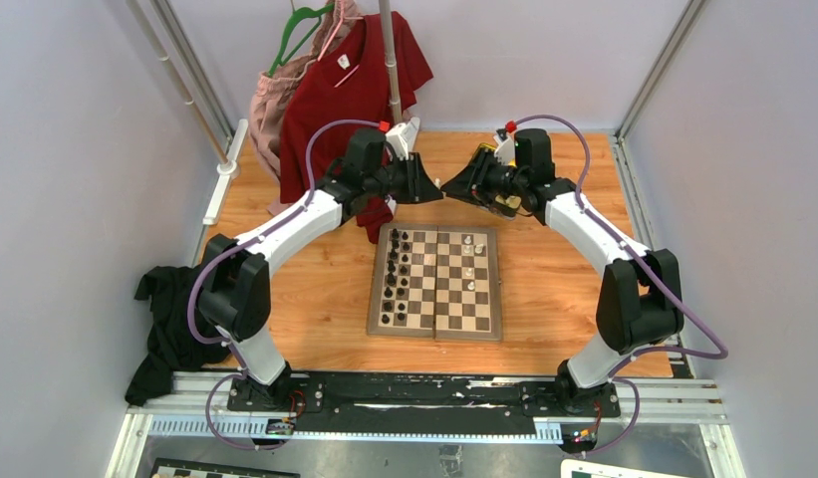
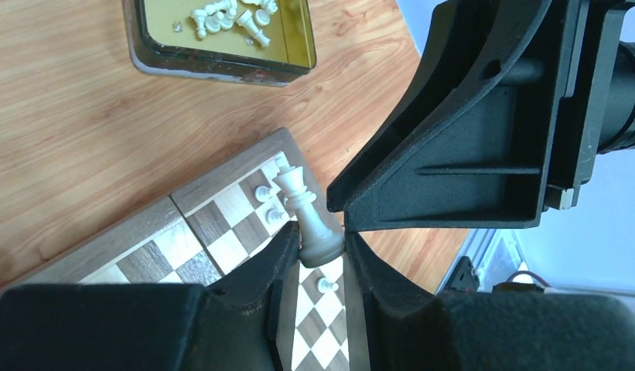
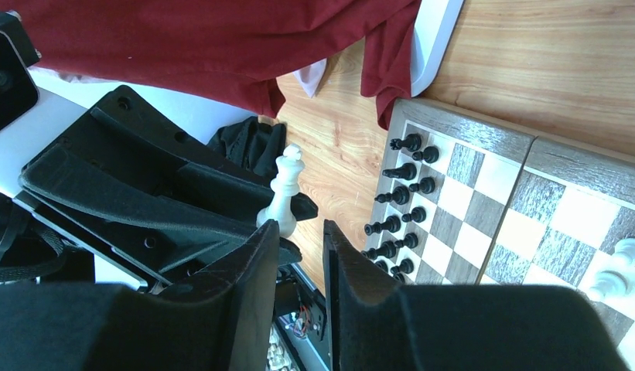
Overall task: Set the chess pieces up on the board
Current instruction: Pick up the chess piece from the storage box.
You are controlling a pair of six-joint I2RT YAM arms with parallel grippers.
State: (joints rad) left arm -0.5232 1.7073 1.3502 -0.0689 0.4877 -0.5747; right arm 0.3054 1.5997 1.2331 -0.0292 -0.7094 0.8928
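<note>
My left gripper [image 1: 432, 189] is shut on the base of a tall white chess piece [image 2: 302, 197], held in the air above the far edge of the board [image 1: 436, 282]. My right gripper [image 1: 454, 186] faces it tip to tip. Its fingers stand a little apart with nothing between them [image 3: 302, 232], just beside the same piece [image 3: 283, 185]. Two columns of black pieces [image 1: 395, 274] fill the board's left side. A few white pieces [image 1: 471, 261] stand on its right half. More white pieces [image 2: 229, 15] lie in the gold tin [image 2: 221, 69].
The tin sits on the table beyond the board, mostly under my right arm in the top view. A red shirt [image 1: 350, 90] and a pink garment hang from a pole [image 1: 390, 60] at the back. A black cloth [image 1: 170, 319] lies at the left edge.
</note>
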